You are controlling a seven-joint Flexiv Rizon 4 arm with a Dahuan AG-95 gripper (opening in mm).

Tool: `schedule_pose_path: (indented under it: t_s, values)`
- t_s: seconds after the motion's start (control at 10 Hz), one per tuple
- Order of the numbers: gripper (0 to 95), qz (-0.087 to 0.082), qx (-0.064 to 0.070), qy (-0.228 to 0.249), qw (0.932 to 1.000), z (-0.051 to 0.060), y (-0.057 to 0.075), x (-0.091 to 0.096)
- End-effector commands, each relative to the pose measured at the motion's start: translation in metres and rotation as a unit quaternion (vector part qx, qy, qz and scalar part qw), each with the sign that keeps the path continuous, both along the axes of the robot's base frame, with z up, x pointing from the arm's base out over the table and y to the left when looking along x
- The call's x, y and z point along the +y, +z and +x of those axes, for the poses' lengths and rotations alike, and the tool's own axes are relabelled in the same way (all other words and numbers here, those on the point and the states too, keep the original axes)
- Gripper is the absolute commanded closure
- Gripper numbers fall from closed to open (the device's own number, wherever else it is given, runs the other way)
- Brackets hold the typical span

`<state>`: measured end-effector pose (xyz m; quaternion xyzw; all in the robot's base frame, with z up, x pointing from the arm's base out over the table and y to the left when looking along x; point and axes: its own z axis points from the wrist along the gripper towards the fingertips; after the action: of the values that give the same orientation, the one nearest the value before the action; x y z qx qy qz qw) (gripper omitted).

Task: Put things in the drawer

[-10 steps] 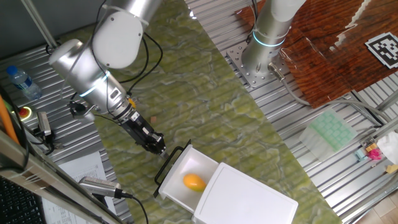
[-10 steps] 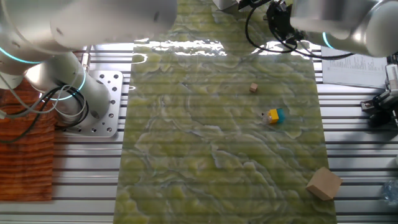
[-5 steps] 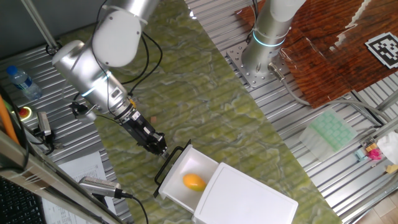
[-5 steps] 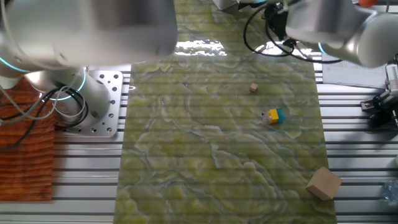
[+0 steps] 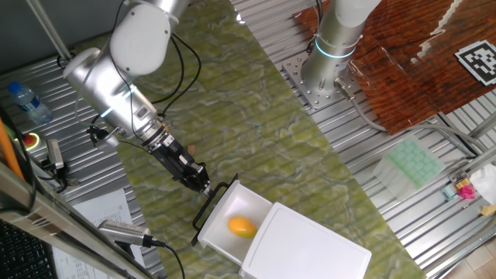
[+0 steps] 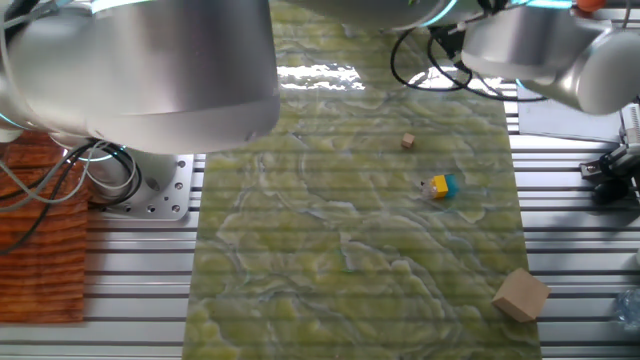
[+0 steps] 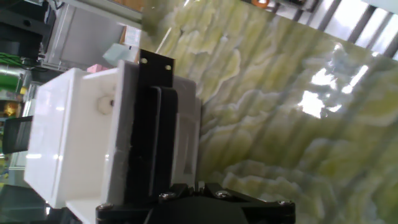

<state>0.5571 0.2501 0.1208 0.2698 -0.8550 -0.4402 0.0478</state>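
Your gripper point(image 5: 203, 187) is low over the green marbled mat point(image 5: 256, 116), right beside the black wire handle point(image 5: 210, 203) on the front of the white drawer point(image 5: 225, 221). You cannot tell for sure if it touches the handle. In the hand view the two black fingers point(image 7: 158, 146) sit very close together, with just a thin line between them, and they hold nothing you can see. The drawer is pulled out of the white cabinet point(image 5: 306, 248). The yellow-orange toy lemon point(image 5: 242, 226) lies inside the drawer, near the middle. In the other fixed view, three small things sit on the mat, well apart from each other: a little brown cube point(image 6: 407, 142), a yellow and blue toy point(image 6: 438, 186), and a bigger tan block point(image 6: 521, 294) near the mat's edge. A pale green gridded tray point(image 5: 414, 163) rests on the metal table point(image 5: 364, 147), far from the drawer. A clear water bottle point(image 5: 29, 101) lies on the other side, behind your arm.
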Motion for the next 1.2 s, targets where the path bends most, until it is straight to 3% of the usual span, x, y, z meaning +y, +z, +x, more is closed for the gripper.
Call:
schedule_pose_path:
  t_s: [0.1,0.5,1.2]
  values:
    - [95.0,0.007,-0.001,0.001,1.0,-0.0011,-0.0004,-0.0003]
    - [95.0,0.037,-0.004,0.006,0.9993,-0.0024,-0.0017,0.0015]
    - [95.0,0.044,-0.003,0.008,0.999,-0.0052,-0.0006,0.005]
